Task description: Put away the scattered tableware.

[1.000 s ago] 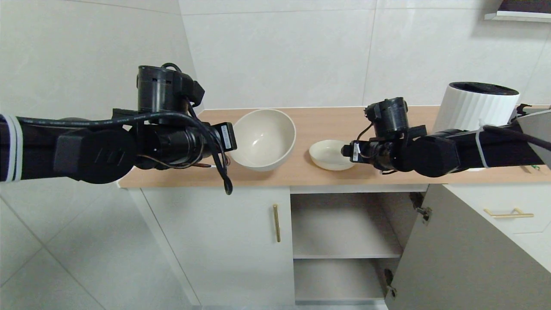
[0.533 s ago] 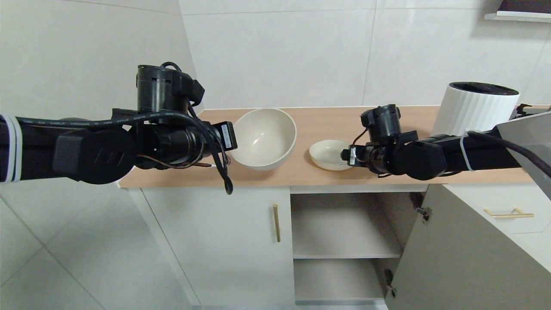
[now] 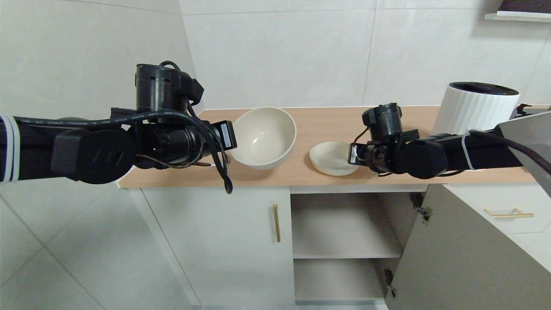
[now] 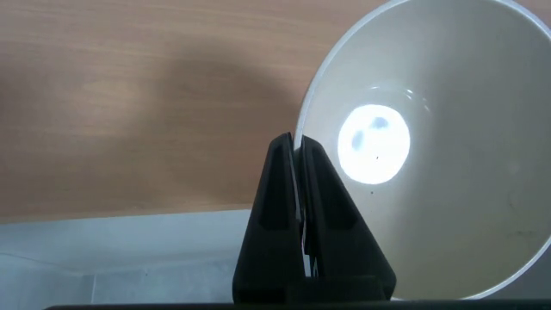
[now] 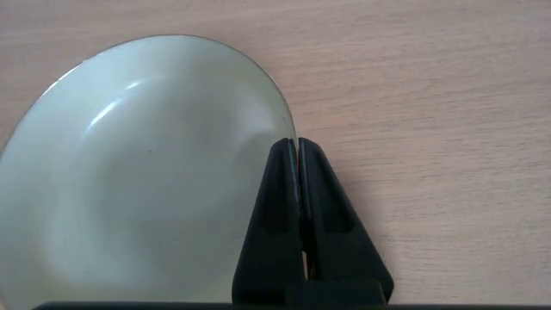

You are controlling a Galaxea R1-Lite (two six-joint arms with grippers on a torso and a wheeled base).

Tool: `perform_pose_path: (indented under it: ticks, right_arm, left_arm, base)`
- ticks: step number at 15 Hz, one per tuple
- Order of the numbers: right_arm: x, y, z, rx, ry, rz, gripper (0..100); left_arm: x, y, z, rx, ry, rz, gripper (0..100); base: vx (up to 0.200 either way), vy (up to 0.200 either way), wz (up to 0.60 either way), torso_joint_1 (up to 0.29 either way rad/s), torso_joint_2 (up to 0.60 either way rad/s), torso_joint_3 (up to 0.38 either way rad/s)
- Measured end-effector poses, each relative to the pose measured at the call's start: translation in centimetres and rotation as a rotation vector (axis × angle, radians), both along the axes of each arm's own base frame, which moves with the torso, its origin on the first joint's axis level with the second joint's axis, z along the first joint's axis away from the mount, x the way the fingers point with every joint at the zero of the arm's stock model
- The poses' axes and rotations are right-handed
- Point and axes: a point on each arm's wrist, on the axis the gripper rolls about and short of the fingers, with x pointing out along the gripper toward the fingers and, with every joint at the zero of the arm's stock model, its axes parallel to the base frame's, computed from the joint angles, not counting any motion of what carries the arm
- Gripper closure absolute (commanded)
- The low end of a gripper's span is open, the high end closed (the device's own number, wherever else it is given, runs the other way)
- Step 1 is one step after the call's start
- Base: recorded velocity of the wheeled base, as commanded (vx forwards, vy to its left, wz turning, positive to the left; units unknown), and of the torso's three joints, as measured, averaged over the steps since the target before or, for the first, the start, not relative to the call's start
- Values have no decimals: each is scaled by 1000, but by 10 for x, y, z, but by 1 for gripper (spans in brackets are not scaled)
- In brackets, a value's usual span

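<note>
A large cream bowl (image 3: 263,137) is tilted above the left part of the wooden counter (image 3: 327,120), and my left gripper (image 4: 298,153) is shut on its rim (image 4: 303,138). A small cream dish (image 3: 330,158) sits near the counter's front edge. My right gripper (image 5: 297,153) is shut on that dish's rim (image 5: 284,112). In the head view the left gripper (image 3: 230,137) meets the bowl's left side, and the right gripper (image 3: 352,156) meets the dish's right side.
A tall white ribbed container (image 3: 478,105) stands at the counter's right. Below, the cabinet's right door (image 3: 456,254) hangs open, showing two bare shelves (image 3: 344,241). The left cabinet door (image 3: 241,241) is closed. Tiled walls rise behind and to the left.
The right arm lowered and closed on the small dish's rim, and the dish shifted slightly toward the front edge. The left arm held the bowl still.
</note>
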Motion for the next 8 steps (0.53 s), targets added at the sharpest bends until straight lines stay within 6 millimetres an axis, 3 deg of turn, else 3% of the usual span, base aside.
perform_pose_path:
  ticks: [4, 8]
  right_arm:
    - [-19, -7, 18, 43, -1, 46, 100]
    - [-64, -25, 45, 107, 43, 198, 100]
  left_arm:
    - [-8, 3, 0, 0, 6, 0, 100]
    - [-34, 13, 2, -7, 21, -35, 100]
  base:
    - [0, 0, 0, 0, 0, 0]
    - [0, 0, 0, 0, 0, 0]
